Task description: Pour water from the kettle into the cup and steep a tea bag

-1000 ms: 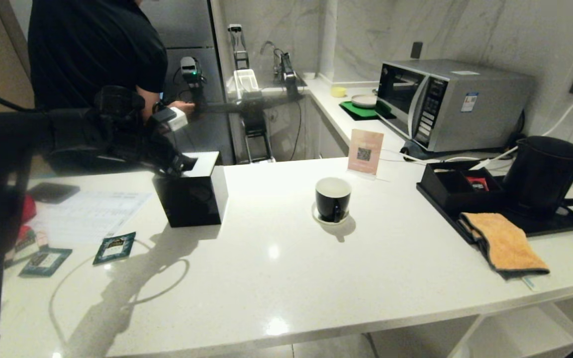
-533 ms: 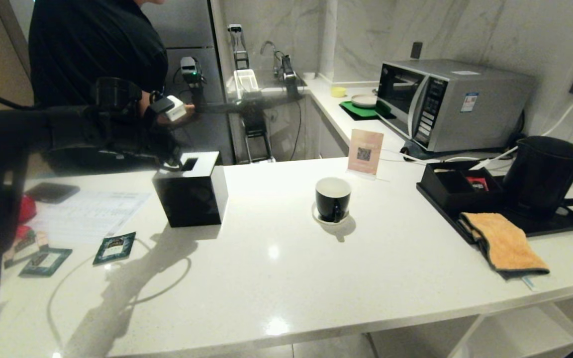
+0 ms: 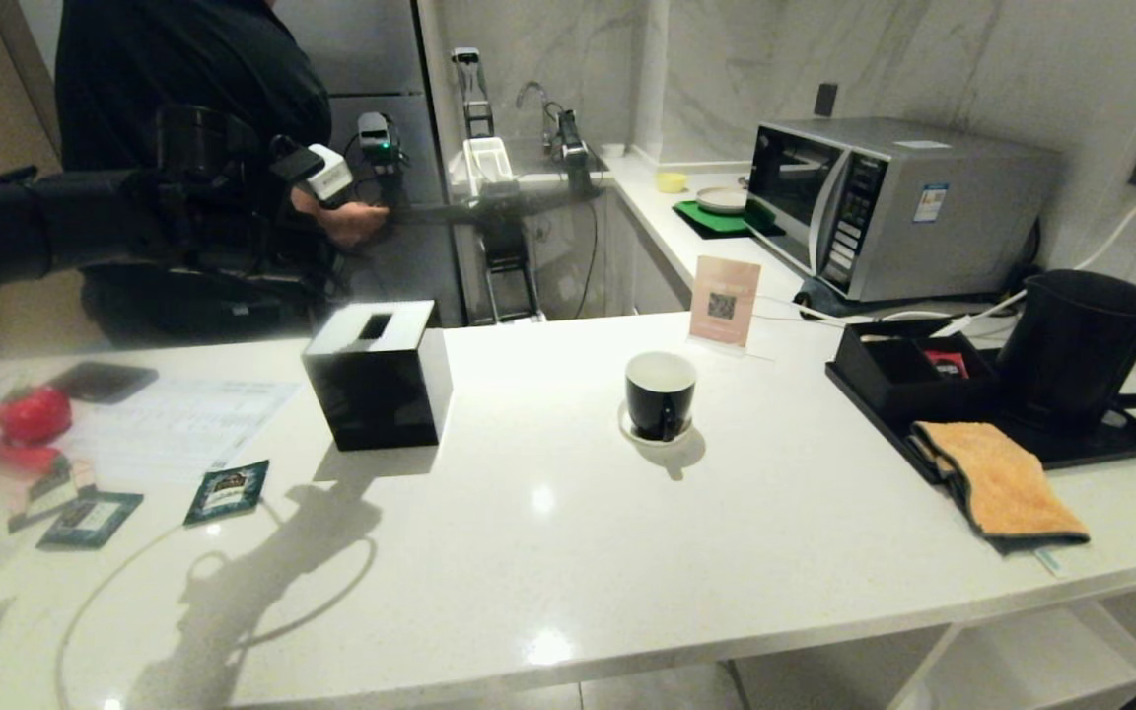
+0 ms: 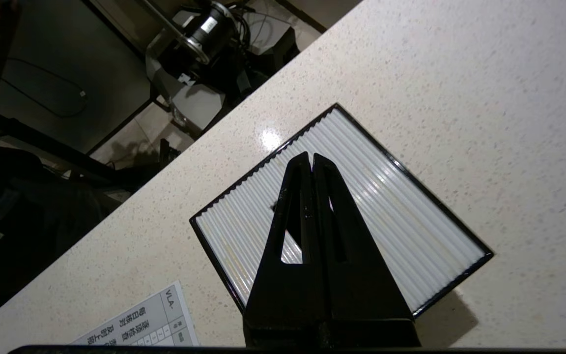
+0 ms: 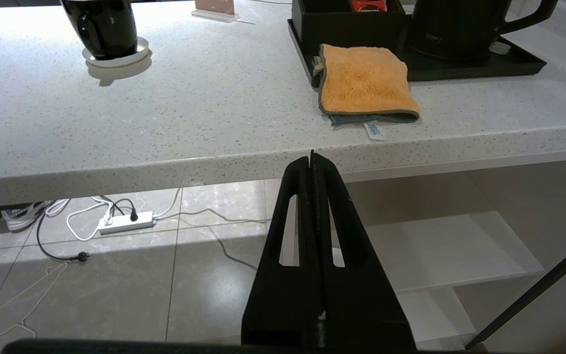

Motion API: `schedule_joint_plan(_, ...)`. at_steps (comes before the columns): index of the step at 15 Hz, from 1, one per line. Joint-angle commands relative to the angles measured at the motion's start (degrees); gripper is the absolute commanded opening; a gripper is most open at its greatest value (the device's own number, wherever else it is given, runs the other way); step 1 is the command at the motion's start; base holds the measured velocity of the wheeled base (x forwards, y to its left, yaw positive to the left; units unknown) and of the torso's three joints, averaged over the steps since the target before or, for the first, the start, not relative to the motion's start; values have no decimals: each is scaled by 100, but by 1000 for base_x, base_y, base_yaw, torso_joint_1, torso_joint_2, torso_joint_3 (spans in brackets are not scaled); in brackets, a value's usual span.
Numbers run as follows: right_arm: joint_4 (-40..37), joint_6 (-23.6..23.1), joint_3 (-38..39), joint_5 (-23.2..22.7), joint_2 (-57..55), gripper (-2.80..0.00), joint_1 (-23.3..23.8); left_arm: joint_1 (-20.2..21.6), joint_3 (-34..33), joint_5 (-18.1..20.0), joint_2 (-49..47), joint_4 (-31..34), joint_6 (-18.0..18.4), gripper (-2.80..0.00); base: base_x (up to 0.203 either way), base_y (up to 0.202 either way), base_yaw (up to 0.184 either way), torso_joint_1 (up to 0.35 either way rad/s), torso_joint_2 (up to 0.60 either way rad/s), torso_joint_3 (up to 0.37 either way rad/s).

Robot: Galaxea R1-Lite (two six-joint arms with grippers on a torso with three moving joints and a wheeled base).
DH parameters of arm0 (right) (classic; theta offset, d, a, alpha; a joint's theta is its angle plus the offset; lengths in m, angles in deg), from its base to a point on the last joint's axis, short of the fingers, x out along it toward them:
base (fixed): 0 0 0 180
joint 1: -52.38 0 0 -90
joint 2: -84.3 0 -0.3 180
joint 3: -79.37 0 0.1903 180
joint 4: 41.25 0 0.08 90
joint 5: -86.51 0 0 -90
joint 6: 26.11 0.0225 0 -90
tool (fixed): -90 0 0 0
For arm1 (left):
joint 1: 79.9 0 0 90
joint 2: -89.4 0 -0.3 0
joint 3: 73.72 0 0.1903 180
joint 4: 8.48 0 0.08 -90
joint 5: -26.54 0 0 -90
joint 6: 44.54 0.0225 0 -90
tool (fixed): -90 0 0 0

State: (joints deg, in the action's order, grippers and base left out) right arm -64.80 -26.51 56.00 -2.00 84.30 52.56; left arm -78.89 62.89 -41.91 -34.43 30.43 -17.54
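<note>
The black cup (image 3: 660, 394) stands on its white saucer (image 3: 627, 426) mid-counter, also in the right wrist view (image 5: 101, 24). The black kettle (image 3: 1071, 345) sits on a tray at the far right. Tea bags in green sachets lie on the counter's left. My left arm (image 3: 203, 197) is raised at the back left. Its gripper (image 4: 311, 156) is shut and empty, hovering above the white ribbed top of a black box (image 4: 391, 206), which stands left of the cup (image 3: 381, 380). My right gripper (image 5: 312, 155) is shut and empty, parked below the counter's front edge.
A black tray (image 3: 1100, 444) holds a compartment box (image 3: 908, 375); an orange cloth (image 3: 997, 483) drapes its front. Microwave (image 3: 884, 202) at the back right, card stand (image 3: 724, 301) behind the cup. Green sachets (image 3: 227, 490), a paper sheet (image 3: 174, 429) and red items (image 3: 31, 414) lie left. A person (image 3: 183, 89) stands behind the counter.
My left arm has lifted up from the slot in the black box's top, still shut. The right arm has not moved.
</note>
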Motion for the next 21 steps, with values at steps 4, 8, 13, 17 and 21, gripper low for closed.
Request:
schedule_joint_plan(4,1,-4,0,-2,-9,-280,-1,-91,-51,-210,749,90,-315,-280,0,0,0,0,0,0)
schedule_joint_plan(8,1,-4,0,1,-9,-280,-1,-81,-328,-232,1545,579,-377,-280,0,0,0,0,0,0)
schedule_joint_plan(13,1,-4,0,1,-9,-280,-1,-28,-1683,-256,3027,797,-896,-280,0,0,0,0,0,0)
schedule_joint_plan(17,1,-4,0,1,-9,-280,-1,181,-3444,-386,4523,748,-1332,-280,0,0,0,0,0,0)
schedule_joint_plan(21,1,-4,0,1,-9,-280,-1,562,-5254,-375,5653,72,-1515,-280,0,0,0,0,0,0)
